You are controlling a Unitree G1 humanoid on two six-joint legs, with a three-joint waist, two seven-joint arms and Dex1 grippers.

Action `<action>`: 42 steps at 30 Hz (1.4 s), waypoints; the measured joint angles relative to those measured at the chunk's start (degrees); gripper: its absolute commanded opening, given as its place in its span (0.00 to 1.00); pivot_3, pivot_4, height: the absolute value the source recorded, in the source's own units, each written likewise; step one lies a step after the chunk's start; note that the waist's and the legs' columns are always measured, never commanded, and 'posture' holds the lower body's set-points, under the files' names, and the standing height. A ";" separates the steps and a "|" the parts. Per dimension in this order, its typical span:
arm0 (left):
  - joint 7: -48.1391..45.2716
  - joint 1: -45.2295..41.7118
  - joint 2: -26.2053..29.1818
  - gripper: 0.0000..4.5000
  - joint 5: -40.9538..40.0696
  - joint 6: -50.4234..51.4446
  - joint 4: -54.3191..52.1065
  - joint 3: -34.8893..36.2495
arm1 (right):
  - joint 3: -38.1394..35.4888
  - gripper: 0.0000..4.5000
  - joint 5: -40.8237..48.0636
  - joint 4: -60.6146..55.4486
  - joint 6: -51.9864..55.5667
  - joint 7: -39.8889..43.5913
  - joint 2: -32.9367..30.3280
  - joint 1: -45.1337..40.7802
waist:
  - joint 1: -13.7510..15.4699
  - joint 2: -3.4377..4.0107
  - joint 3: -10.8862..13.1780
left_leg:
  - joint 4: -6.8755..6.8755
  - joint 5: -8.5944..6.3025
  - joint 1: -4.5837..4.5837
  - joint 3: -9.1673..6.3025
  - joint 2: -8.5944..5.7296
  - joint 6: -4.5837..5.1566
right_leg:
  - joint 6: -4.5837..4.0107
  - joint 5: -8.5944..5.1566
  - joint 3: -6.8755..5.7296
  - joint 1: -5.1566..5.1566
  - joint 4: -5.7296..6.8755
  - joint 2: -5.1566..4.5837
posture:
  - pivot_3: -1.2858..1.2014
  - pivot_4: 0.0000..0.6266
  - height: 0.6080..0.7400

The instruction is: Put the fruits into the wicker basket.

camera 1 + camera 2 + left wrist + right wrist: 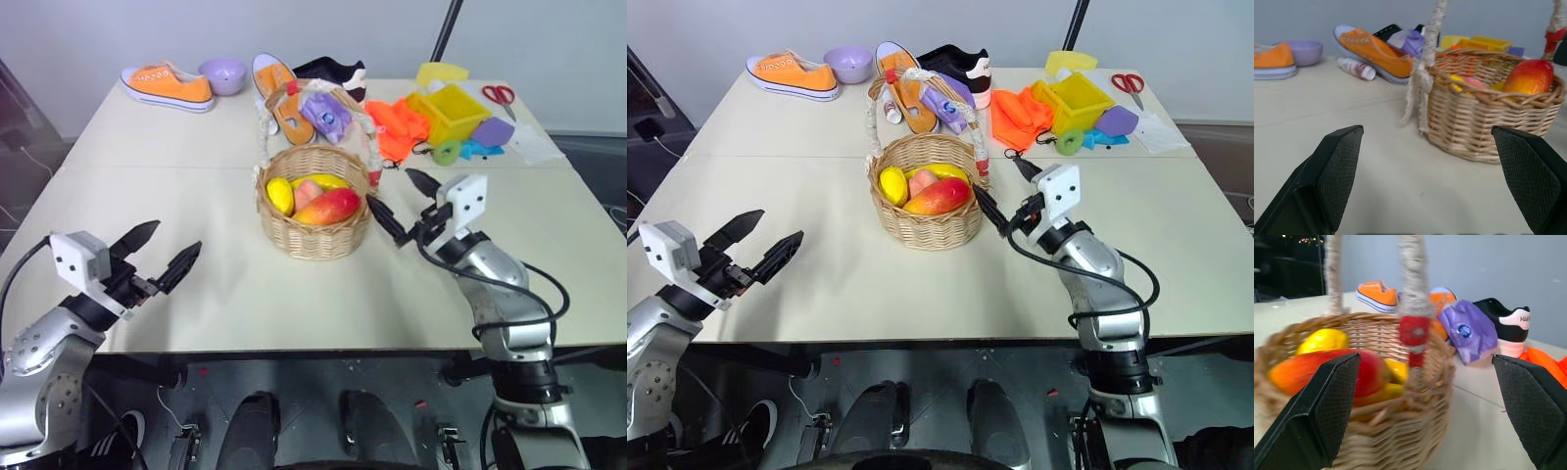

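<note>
Looking down from the head camera, the wicker basket (313, 208) stands mid-worktop (196, 166) between the two arms, and the right gripper (406, 208) is much the nearer: its jaws gape empty just beside the basket's right wall, aimed toward it. The left gripper (157, 255) hangs well apart at the near left edge, jaws also spread and empty, pointing across the bare worktop at the basket. Inside the basket lie the lemon (280, 195), the mango (327, 207) with its long axis slanting across the bowl, a pinkish peach (308, 191) and a strip of yellow banana (326, 180) behind. No loose fruit appears on the worktop, so I judge the task all but done. At the back sit a yellow bin (453, 110), orange shoes and a purple bowl, none holding fruit.

From the left wrist, the basket stands ahead and toward the far finger, the mango riding above the rim; the worktop between the jaws is bare.

From the right wrist, the basket looms close between the open fingers, its red-wrapped handle (1414, 333) dead ahead, lemon and mango showing over the rim.
</note>
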 measured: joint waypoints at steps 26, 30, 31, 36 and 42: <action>0.48 -0.32 0.15 1.00 -1.22 -0.01 -0.30 -5.23 | -0.43 0.01 2.18 6.87 1.93 2.97 2.06 -7.57 | 0.12 0.02 0.01 | 0.08 0.00 0.01 0.10 -0.03 0.01 | 0.04 0.00 -0.11 0.02 0.14 0.20 | 0.52 0.24 1.00; -2.07 -3.38 1.51 1.00 0.04 -0.60 1.92 -8.35 | -5.46 0.01 2.79 6.22 2.42 1.52 -1.81 -7.79 | 0.39 0.07 0.04 | 0.13 0.00 0.00 0.11 -0.08 0.01 | 0.03 0.00 -0.10 0.04 0.11 0.18 | 0.52 0.24 1.00; -2.86 -4.98 1.63 1.00 0.41 -0.78 3.38 -9.58 | -7.21 0.01 2.78 5.75 2.41 0.72 -3.12 -7.74 | 0.48 0.10 0.06 | 0.14 0.00 -0.01 0.10 -0.10 0.01 | 0.03 0.00 -0.11 0.05 0.11 0.16 | 0.52 0.24 1.00; -8.61 -13.98 2.02 1.00 2.69 -1.34 11.28 -16.52 | -17.06 0.01 2.06 4.06 1.38 -5.24 -6.95 -3.66 | 0.41 0.10 0.06 | 0.12 -0.01 -0.01 0.09 -0.11 0.03 | 0.09 -0.03 -0.11 0.09 0.06 0.23 | 0.52 0.24 1.00; -16.81 -28.66 0.37 1.00 6.42 -5.10 24.43 -24.23 | -26.72 0.01 -0.16 0.97 0.17 -11.70 -8.17 7.51 | -0.21 0.32 0.10 | 0.14 -0.02 0.00 0.13 -0.11 0.07 | 0.27 -0.03 0.03 0.04 0.12 0.33 | 0.52 0.24 1.00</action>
